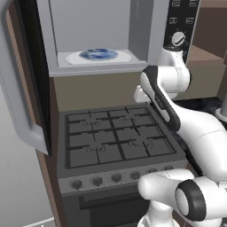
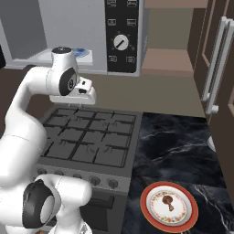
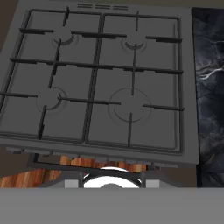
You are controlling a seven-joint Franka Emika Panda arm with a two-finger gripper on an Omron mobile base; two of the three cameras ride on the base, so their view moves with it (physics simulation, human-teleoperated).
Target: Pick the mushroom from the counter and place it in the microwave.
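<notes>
Mushroom (image 2: 167, 201) first: a small reddish-brown lump with a short stem, lying in the pale centre of a red-rimmed dish (image 2: 147, 211) on the dark marbled desk (image 2: 173, 141), to the right of the gas hob (image 2: 87, 137) and close to the desk's front edge. Nothing touches it, so the pick looks not yet begun.

Up on the left, the microwave (image 1: 150, 31) stands open, its door (image 1: 26, 80) swung wide to the side, which leaves the white turntable (image 1: 73, 58) and the blue patterned plate (image 1: 98, 54) free to receive something.

Over the hob's front part hangs the robot's hand, with the claw (image 2: 89, 93) well apart from the dish; its camera looks straight down on the black grates, with a strip of marble at the right edge. I cannot tell whether the claw is spread or pressed together, since the fingertips are too small and hidden by the hand. From where it hangs, I judge it must travel right and toward the front before it can come down on the mushroom.
</notes>
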